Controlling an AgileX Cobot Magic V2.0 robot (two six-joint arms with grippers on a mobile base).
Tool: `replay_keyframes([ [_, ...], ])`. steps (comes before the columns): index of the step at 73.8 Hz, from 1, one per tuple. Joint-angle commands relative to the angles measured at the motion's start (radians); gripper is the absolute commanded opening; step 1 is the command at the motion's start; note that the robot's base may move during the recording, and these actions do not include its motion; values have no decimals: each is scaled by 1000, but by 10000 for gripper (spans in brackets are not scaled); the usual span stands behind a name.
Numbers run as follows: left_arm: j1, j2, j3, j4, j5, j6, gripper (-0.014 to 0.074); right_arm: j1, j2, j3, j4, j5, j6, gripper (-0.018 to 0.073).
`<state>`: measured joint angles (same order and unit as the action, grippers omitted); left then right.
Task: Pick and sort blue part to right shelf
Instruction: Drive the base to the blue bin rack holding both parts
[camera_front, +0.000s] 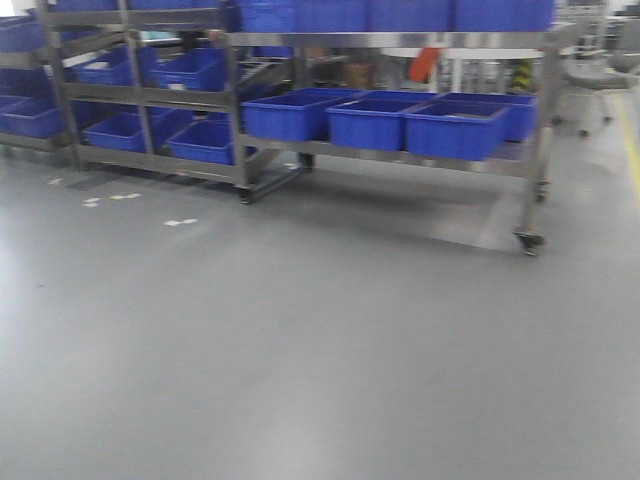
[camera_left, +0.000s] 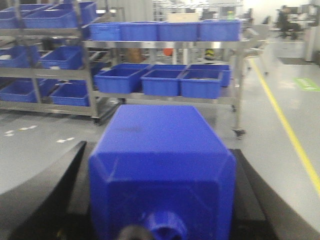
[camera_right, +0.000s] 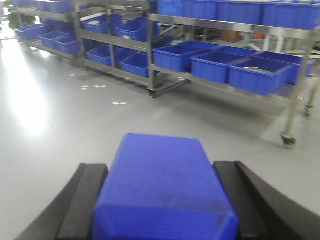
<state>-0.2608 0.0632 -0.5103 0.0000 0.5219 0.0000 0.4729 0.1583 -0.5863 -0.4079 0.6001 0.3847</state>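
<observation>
Bright overhead light glares off the floor (camera_right: 30, 100), soft shadow under the right shelf (camera_front: 400, 40), everything slightly blurred.

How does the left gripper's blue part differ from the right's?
The left blue part shows its bevelled near end with a round nub; the right blue part shows mostly its flat top, no nub in view. The left blue part fills more of its view. Both are blue, flanked by black fingers.

The left claw (camera_left: 160, 146) is pointing forward and slightly downward, its black fingers (camera_left: 45, 190) pressing on both sides of a blue part (camera_left: 160, 175) sitting between them. The right claw (camera_right: 160, 164) is pointing the same way, its fingers (camera_right: 255, 195) gripping a second blue part (camera_right: 165, 195).
</observation>
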Motion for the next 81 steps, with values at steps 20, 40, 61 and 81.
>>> replay_keyframes([
  [20, -7, 14, -26, 0, -88, -6, 303, 0, 15, -31, -29, -90, -2, 281],
  [40, -7, 14, -26, 0, -88, -6, 303, 0, 15, -31, -29, -90, -2, 281],
  [61, -7, 14, -26, 0, -88, -6, 303, 0, 15, -31, -29, -91, -2, 281],
  [81, -7, 14, -26, 0, -88, -6, 303, 0, 15, -31, -29, -90, -2, 281],
])
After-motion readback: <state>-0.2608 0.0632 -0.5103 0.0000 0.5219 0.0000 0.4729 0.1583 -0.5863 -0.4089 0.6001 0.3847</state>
